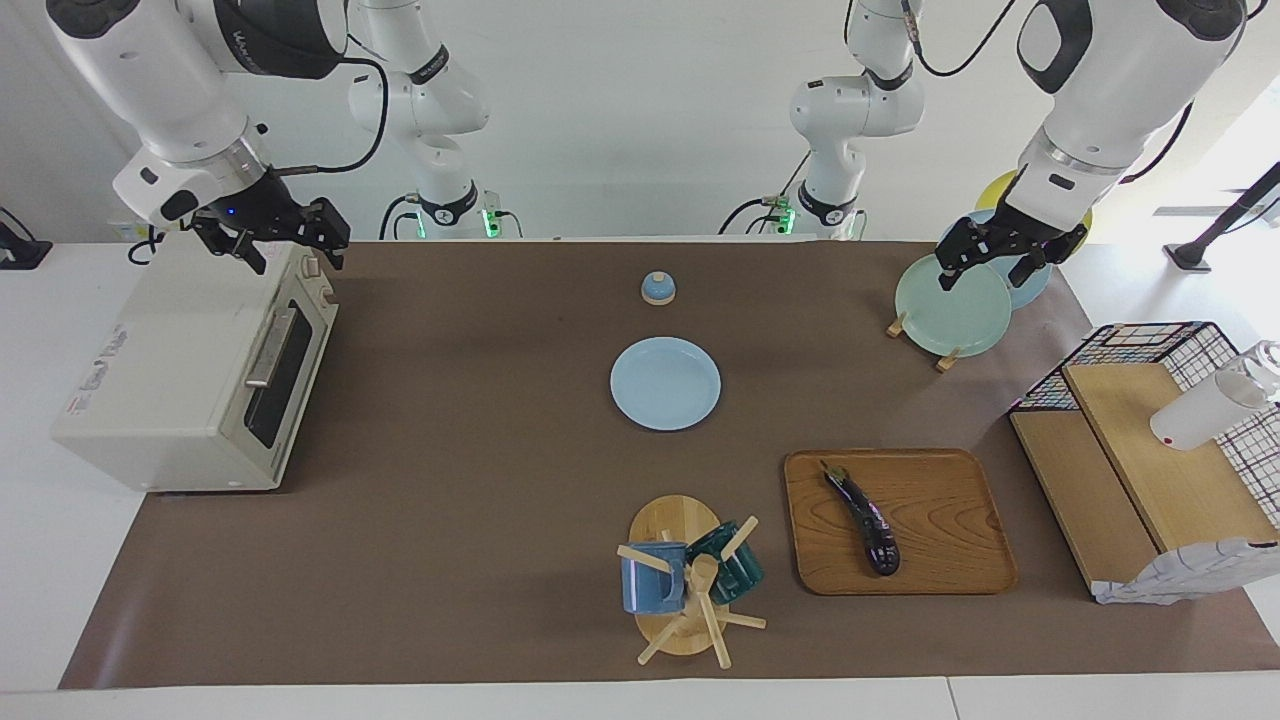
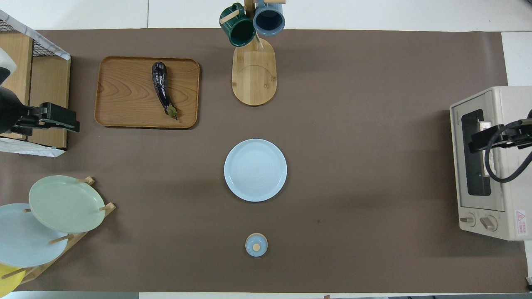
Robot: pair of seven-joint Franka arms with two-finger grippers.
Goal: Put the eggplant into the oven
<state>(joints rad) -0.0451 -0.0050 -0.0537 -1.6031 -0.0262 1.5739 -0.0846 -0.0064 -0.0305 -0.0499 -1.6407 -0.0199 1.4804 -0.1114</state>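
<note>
The dark purple eggplant [image 1: 863, 520] [image 2: 162, 88] lies on a wooden tray [image 1: 950, 525] [image 2: 124, 91], toward the left arm's end of the table, its green stem pointing toward the robots. The cream-white oven [image 1: 170, 370] [image 2: 478, 178] stands at the right arm's end with its dark glass door shut. My left gripper [image 1: 990, 272] [image 2: 58, 119] is open and empty, up in the air near the wooden shelf. My right gripper [image 1: 295, 250] [image 2: 484, 141] is open and empty, raised over the oven's top edge above the door.
A light blue plate [image 1: 665, 383] [image 2: 255, 170] lies mid-table, with a small blue lid [image 1: 658, 288] nearer the robots. A mug tree [image 1: 685, 580] with a blue and a green mug stands beside the tray. A plate rack [image 1: 952, 305] and a wooden shelf with wire basket [image 1: 1140, 450] are at the left arm's end.
</note>
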